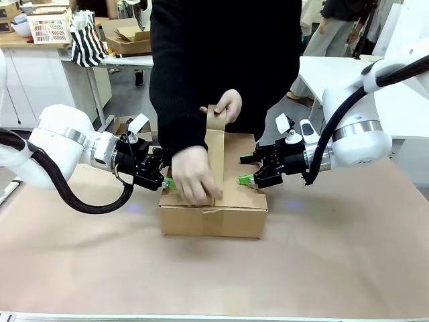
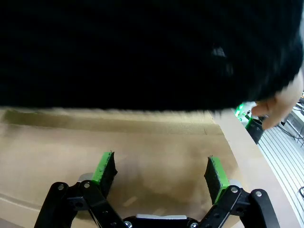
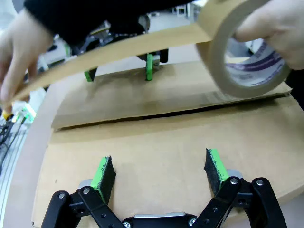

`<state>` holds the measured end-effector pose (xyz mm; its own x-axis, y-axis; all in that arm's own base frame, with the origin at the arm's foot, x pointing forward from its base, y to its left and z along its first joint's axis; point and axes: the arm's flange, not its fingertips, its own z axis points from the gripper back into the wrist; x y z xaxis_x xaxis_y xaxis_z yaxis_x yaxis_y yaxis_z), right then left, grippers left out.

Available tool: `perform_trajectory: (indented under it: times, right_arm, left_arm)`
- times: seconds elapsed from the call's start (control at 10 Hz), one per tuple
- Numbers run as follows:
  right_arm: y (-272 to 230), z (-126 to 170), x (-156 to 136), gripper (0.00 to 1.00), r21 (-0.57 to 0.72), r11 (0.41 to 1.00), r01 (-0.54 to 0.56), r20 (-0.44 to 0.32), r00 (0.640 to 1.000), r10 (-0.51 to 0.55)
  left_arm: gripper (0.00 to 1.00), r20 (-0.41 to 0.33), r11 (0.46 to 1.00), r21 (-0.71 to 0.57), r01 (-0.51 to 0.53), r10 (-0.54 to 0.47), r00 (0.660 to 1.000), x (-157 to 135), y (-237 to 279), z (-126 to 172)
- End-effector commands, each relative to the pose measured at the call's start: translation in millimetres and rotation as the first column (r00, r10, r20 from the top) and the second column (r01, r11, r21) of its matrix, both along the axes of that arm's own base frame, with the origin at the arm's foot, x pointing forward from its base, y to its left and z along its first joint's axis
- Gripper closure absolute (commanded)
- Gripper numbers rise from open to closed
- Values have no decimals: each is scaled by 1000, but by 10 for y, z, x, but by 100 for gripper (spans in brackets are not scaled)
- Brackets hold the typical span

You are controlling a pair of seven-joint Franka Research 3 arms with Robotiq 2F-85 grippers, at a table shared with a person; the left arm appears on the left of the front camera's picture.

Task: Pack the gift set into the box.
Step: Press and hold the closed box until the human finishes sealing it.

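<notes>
both grippers (image 2: 161, 173) (image 3: 160, 173) agape over plain box (image 1: 213, 201); tape roll (image 3: 247, 57) print unreadable, perhaps purple.

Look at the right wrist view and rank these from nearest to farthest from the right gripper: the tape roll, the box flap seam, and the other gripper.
From the right gripper:
1. The seam between the flaps of the box, just ahead of the fingers.
2. The tape roll, held above the box at upper right in the person's hand.
3. The left gripper, at the box's far edge.
</notes>
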<state>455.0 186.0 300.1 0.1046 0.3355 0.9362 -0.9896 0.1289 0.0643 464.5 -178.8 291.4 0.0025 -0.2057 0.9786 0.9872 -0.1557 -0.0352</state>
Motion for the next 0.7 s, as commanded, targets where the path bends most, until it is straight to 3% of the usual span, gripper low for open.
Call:
perform_trajectory:
  times: [0.0, 0.6]
  right_arm:
    - [-2, -18, -8, 0, -7, 1000, 5, -3, 1000, -5]
    - [-2, -18, -8, 0, -7, 1000, 5, -3, 1000, -5]
  left_arm:
    - [0, 10, 1000, -8, 7, -7, 1000, -5, 3, 5]
    - [0, 10, 1000, -8, 7, -7, 1000, -5, 3, 5]
